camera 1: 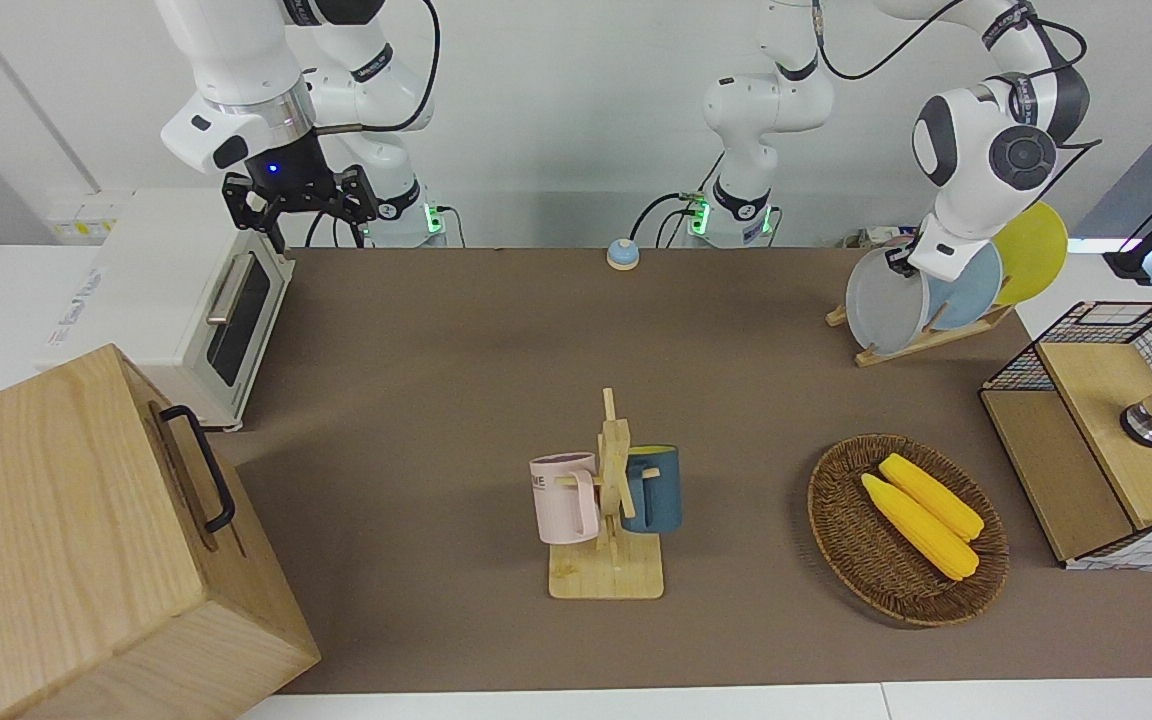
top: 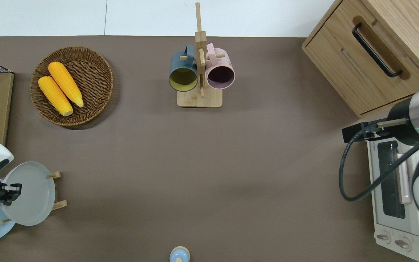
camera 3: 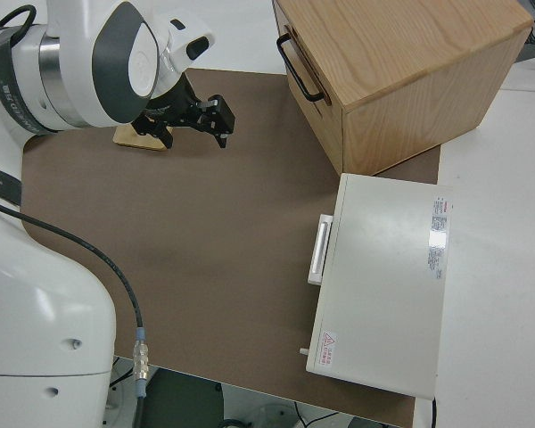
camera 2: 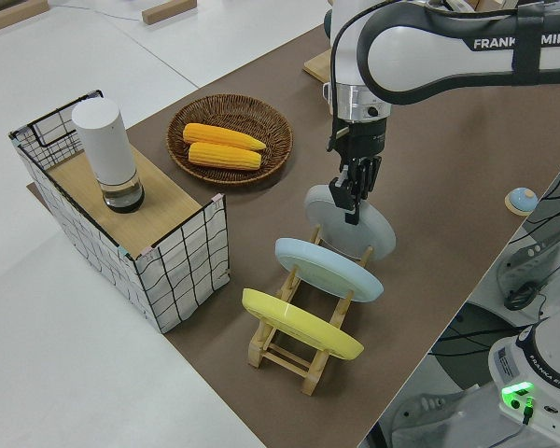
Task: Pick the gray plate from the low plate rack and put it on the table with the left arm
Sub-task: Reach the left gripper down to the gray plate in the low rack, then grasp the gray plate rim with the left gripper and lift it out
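Observation:
The gray plate (camera 1: 881,303) stands on edge in the end slot of the low plate rack (camera 1: 936,337), at the left arm's end of the table (camera 1: 456,350). My left gripper (camera 1: 899,262) is at the plate's top rim, one finger on each face, shut on it. In the left side view the gripper (camera 2: 348,198) pinches the gray plate (camera 2: 359,229) above the rack (camera 2: 299,359). The overhead view shows the gripper (top: 7,191) on the plate (top: 31,194). A light blue plate (camera 1: 971,285) and a yellow plate (camera 1: 1036,245) fill the other slots. My right gripper (camera 1: 301,205) is parked and open.
A wooden mug stand (camera 1: 608,500) with two mugs stands mid-table. A wicker basket (camera 1: 841,545) with corn and a wire-sided shelf (camera 1: 1106,430) lie farther from the robots than the rack. A toaster oven (camera 1: 206,310) and wooden cabinet (camera 1: 86,540) are at the right arm's end. A blue bell (camera 1: 622,254) is near the robots.

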You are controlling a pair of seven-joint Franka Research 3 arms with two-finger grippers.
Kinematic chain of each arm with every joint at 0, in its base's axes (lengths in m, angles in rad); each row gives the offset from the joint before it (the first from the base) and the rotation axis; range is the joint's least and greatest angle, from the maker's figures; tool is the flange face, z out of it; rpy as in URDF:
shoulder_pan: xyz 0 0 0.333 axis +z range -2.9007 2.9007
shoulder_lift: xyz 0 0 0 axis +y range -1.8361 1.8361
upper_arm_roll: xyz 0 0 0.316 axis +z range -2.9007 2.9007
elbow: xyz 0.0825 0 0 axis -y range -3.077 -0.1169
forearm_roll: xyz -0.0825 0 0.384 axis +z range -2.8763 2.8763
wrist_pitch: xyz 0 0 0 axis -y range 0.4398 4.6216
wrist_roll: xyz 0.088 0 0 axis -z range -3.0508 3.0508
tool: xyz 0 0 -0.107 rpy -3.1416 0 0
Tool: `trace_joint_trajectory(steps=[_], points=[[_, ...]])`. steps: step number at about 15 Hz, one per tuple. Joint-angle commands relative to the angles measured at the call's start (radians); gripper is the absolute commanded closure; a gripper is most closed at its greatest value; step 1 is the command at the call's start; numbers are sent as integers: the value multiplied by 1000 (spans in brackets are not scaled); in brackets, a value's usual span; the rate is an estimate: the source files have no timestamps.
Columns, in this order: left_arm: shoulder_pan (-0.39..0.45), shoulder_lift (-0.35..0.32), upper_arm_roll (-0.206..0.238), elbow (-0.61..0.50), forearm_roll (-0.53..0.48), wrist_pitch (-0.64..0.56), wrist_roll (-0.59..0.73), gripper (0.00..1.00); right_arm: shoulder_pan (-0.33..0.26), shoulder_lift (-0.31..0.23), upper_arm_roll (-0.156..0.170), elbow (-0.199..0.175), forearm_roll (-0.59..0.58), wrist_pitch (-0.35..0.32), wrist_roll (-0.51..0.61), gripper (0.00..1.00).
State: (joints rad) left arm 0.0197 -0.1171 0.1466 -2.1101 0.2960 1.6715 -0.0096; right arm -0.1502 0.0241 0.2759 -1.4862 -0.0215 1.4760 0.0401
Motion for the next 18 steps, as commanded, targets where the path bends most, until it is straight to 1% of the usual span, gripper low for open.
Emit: trace_joint_trajectory(steps=[1,5,7,8,10,12,14,15,18], points=[[-7,-15,-1,62,15,-36,5,934,-19,-3,17,9,-1,-14,12,17],[-12,-15,-15,139,8,-122,5,934,-19,-3,17,9,-1,-14,12,17],[-12,-15,-15,145,2,-144,14,932,-19,-3,17,9,-1,-14,12,17],[-10,-15,-15,148,-27,-150,14,934,-19,-1,17,9,-1,-14,12,17],[-1,-16,-7,147,-150,-153,8,934,-19,-1,17,9,-1,-14,12,17],[0,-12,-7,134,-224,-147,4,934,-19,-3,17,9,-1,-14,12,17],[2,-13,-9,98,-283,-125,-15,934,-19,-3,17,9,-1,-14,12,17],[2,-16,-12,72,-303,-93,-27,934,-19,-3,17,9,-1,-14,12,17],[11,-36,-15,-37,-348,49,-75,934,-19,-3,17,9,-1,-14,12,17]])
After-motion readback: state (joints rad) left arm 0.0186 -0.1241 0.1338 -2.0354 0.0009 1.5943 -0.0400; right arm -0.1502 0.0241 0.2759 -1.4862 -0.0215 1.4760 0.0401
